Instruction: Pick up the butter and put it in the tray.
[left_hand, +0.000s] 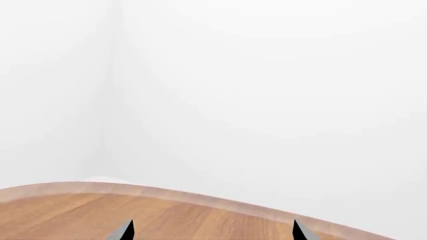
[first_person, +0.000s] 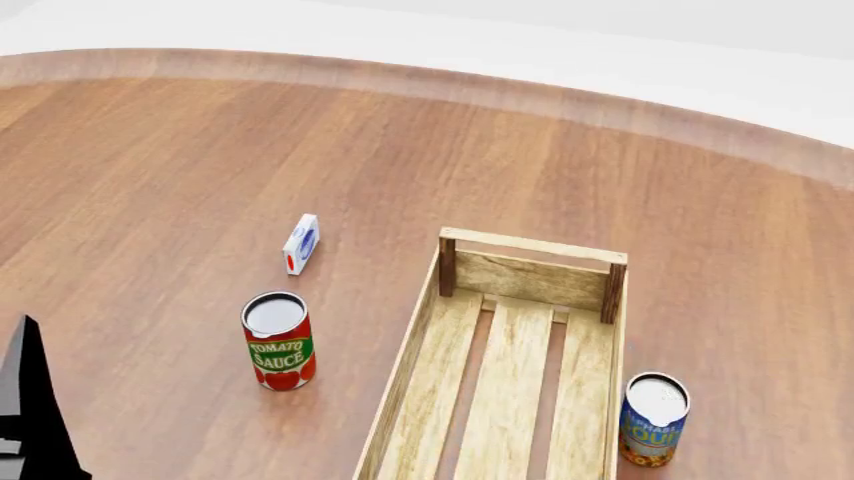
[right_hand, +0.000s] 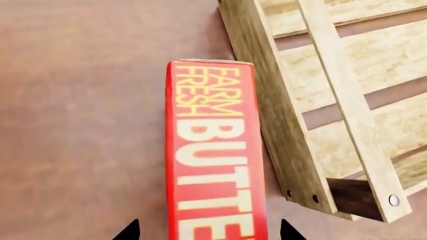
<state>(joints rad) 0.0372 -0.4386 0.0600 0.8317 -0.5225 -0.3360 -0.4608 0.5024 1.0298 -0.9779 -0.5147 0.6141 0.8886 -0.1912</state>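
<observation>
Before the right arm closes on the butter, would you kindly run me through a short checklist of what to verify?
1. Butter lies between the right gripper's fingertips: ok, a tip shows on each side of it in the right wrist view.
2. Right jaws open: ok, not yet closed on the carton.
3. Clearance from the tray: not ok, the butter lies close along the tray's side wall, so one finger has little room.
4. Tray floor free for the drop: ok, only bare slats.
5. Cans outside the tray: ok.
6. Left gripper out of the way: ok, open over bare table.
</observation>
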